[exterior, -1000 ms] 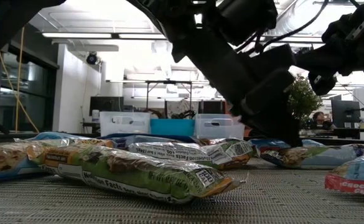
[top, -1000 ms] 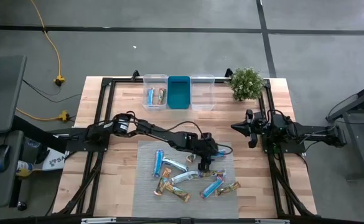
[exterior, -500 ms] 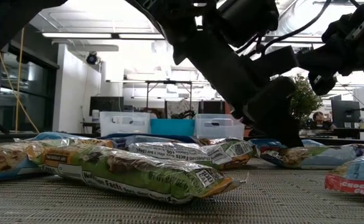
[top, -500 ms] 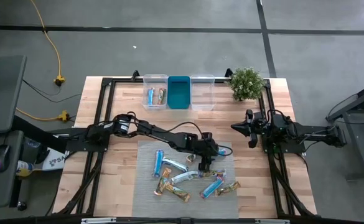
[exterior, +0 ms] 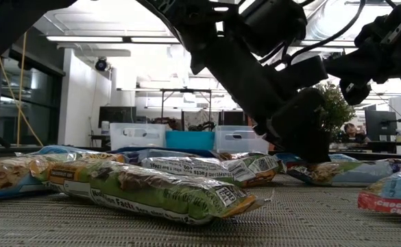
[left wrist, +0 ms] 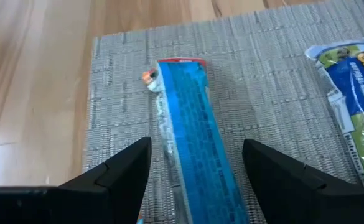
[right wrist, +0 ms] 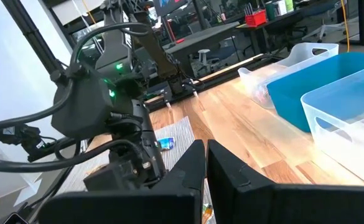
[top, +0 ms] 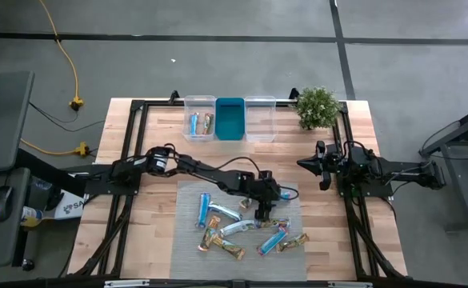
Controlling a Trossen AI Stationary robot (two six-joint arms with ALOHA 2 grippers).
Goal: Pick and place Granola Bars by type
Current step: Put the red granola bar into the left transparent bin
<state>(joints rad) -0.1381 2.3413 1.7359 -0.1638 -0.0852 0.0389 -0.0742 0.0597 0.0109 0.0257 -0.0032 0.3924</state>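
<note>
Several wrapped granola bars (top: 238, 230) lie flat on a grey mat (top: 187, 240), seen close up as bars (exterior: 155, 189) in the low view. My left gripper (top: 263, 210) hangs low over the mat's right part, open. In its wrist view the left gripper (left wrist: 196, 144) straddles a bright blue bar (left wrist: 191, 124) with a red end, which lies flat on the mat; its fingers stand on either side, apart from the wrapper. A green-and-blue bar (left wrist: 356, 93) lies beside it. My right gripper (top: 323, 170) waits shut above the table's right side.
Along the far edge stand three bins: a clear bin (top: 200, 118) holding a blue and a tan bar, a teal bin (top: 230, 118) and another clear bin (top: 260, 118). A small potted plant (top: 317, 106) stands at the far right corner. Bare wood surrounds the mat.
My left gripper has turned slightly at the wrist and sunk a little toward the mat over the bars. The bars have stayed where they lay.
</note>
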